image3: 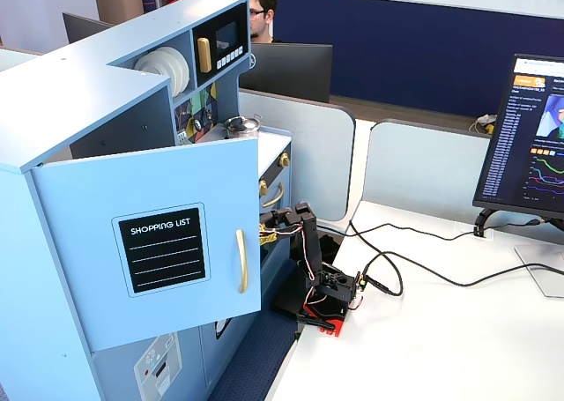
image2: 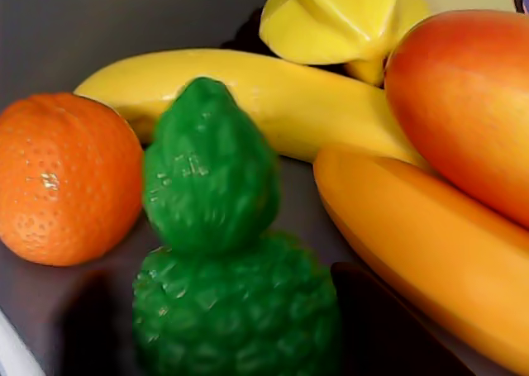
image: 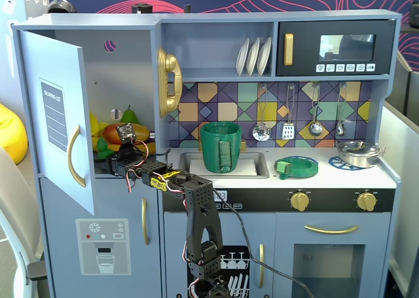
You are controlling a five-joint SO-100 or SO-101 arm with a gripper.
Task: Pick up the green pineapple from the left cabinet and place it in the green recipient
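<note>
One arm reaches into the open left cabinet (image: 55, 124); green pineapple (image2: 223, 268) lies beside an orange (image2: 66, 182). Gripper (image: 108, 155) state: partly open; cannot tell whether it is closing.

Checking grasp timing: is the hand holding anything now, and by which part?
Cannot be told. The green pineapple lies close before the wrist camera, and fingers are visible on either side of it.
</note>
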